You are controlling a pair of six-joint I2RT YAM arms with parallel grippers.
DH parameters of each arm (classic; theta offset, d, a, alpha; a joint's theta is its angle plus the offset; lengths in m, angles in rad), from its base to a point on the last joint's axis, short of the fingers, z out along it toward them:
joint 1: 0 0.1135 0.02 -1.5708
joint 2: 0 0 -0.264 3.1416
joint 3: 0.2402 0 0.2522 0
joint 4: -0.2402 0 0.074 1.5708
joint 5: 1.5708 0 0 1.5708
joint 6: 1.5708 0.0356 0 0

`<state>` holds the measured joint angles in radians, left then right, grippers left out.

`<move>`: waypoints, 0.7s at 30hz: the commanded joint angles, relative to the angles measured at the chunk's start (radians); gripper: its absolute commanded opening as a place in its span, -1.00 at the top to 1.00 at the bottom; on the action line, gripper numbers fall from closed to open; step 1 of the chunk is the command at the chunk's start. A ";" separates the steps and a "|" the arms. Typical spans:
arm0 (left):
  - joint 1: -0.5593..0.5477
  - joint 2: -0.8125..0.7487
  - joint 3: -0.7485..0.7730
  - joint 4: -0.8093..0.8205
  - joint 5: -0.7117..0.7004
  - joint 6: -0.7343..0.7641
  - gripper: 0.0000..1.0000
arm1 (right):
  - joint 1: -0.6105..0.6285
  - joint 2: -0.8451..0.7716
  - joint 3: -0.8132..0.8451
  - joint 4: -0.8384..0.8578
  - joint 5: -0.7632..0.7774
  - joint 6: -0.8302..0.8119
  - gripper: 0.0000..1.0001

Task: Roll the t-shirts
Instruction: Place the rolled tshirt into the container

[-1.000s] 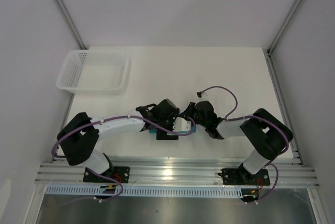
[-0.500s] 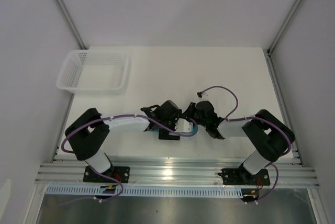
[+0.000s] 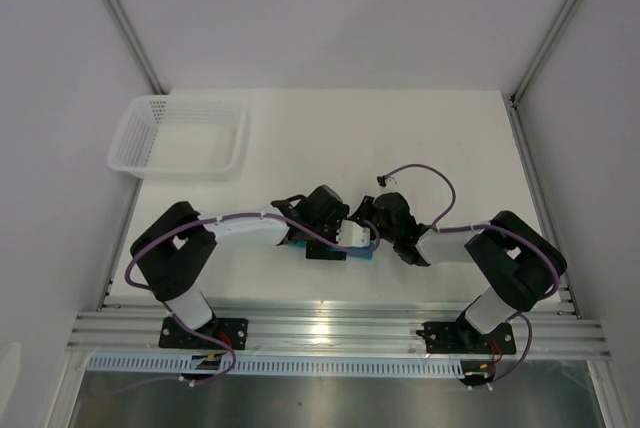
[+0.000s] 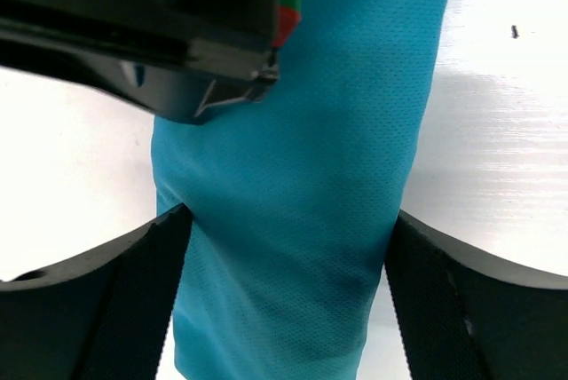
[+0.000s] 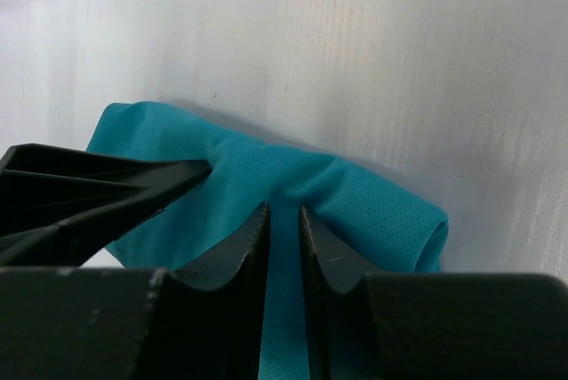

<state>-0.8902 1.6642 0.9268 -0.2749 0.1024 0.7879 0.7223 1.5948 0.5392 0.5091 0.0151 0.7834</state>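
The teal t-shirt (image 4: 293, 158) lies rolled into a thick tube on the white table near the front middle. In the top view only small teal bits (image 3: 366, 252) show under the two wrists. My left gripper (image 4: 288, 216) straddles the roll with a finger pressed against each side of it; it also shows in the top view (image 3: 325, 246). My right gripper (image 5: 284, 211) is nearly closed and pinches a fold of the cloth near the roll's open end; in the top view (image 3: 365, 238) it meets the left one.
A white plastic mesh basket (image 3: 170, 173) stands at the back left of the table. Aluminium rails (image 3: 330, 323) run along the front edge by the arm bases. White walls enclose the table.
The left wrist has drawn closer to the right one and shifted slightly right. Teal cloth that showed at the left of the left wrist now shows more at the right, under the right gripper.
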 commanded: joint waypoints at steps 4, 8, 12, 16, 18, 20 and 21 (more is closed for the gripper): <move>0.004 0.061 0.027 -0.116 0.094 0.105 -0.44 | 0.000 -0.042 0.027 -0.004 0.016 -0.019 0.54; 0.004 0.091 0.066 -0.191 0.118 0.116 -0.24 | 0.002 -0.053 0.021 -0.014 0.020 -0.019 0.54; 0.005 0.111 0.086 -0.230 0.137 0.123 0.03 | -0.001 -0.075 0.013 -0.027 0.032 -0.024 0.53; 0.004 0.121 0.101 -0.257 0.146 0.119 0.29 | -0.009 -0.104 0.007 -0.040 0.037 -0.033 0.53; 0.008 0.126 0.110 -0.271 0.154 0.114 0.52 | -0.021 -0.122 0.002 -0.056 0.042 -0.039 0.53; 0.014 0.127 0.122 -0.283 0.172 0.091 0.61 | -0.030 -0.153 -0.001 -0.081 0.051 -0.052 0.53; 0.020 0.132 0.141 -0.291 0.180 0.082 0.65 | -0.038 -0.165 -0.002 -0.090 0.052 -0.056 0.53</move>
<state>-0.8803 1.7454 1.0508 -0.4549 0.1925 0.8986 0.7013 1.4891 0.5388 0.4442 0.0265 0.7551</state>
